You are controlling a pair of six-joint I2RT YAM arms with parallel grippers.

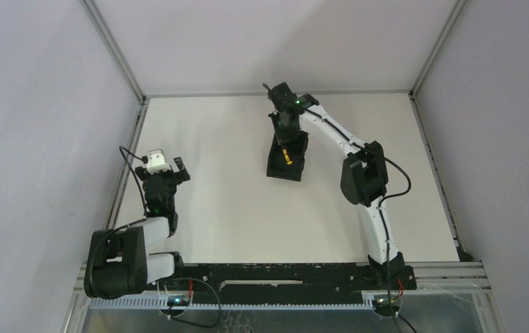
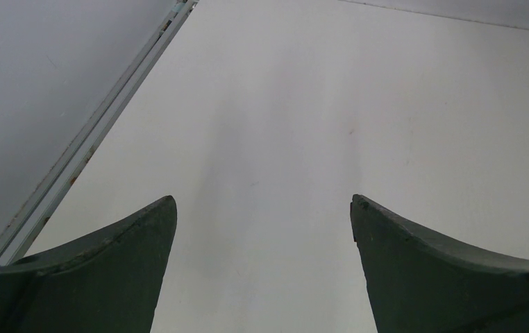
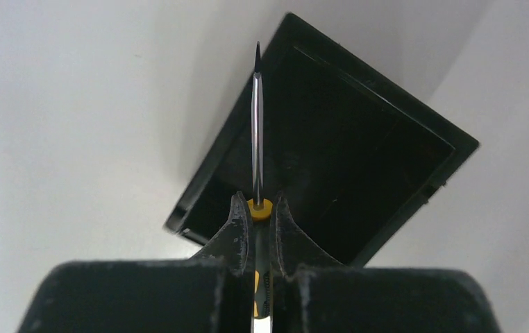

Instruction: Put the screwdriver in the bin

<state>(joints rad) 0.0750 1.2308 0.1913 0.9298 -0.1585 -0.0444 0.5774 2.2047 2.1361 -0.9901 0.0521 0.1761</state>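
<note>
My right gripper (image 3: pixel 259 208) is shut on the screwdriver's yellow-orange and black handle (image 3: pixel 259 209). The thin shaft (image 3: pixel 257 125) points away from the fingers, over the black bin (image 3: pixel 387 149) below. In the top view the right gripper (image 1: pixel 284 147) hangs over the bin (image 1: pixel 275 166), and the yellow handle (image 1: pixel 286 157) shows above the bin's inside. I cannot tell whether the screwdriver touches the bin. My left gripper (image 2: pixel 264 205) is open and empty over bare table, at the left side in the top view (image 1: pixel 166 166).
Grey walls with metal edge rails enclose the white table (image 1: pixel 234 208). A rail (image 2: pixel 88 139) runs along the table's left edge close to the left gripper. The arm bases sit on a black rail (image 1: pixel 282 274) at the near edge.
</note>
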